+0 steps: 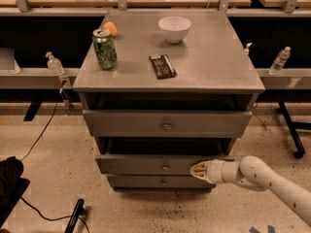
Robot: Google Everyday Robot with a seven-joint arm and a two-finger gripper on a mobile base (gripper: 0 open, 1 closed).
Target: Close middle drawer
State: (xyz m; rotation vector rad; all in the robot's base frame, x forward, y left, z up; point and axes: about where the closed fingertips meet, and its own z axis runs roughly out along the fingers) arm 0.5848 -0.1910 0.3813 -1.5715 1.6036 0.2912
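Note:
The middle drawer [146, 164] is the grey second drawer of the cabinet, with a low wide front and a small round knob [165, 167]. It stands out a little from the cabinet, with a dark gap above its front. My gripper [194, 170] comes in from the lower right on a white arm [262, 176]. Its beige fingertips are drawn together and touch the right part of the drawer's front, right of the knob. It holds nothing.
The taller top drawer [166, 124] also stands slightly out. The lowest drawer front [160, 181] sits just below. On the cabinet top [214, 57] are a green can [104, 48], an orange [111, 28], a white bowl [174, 28] and a dark bar [162, 66]. Cables and black objects [12, 188] lie on the floor at left.

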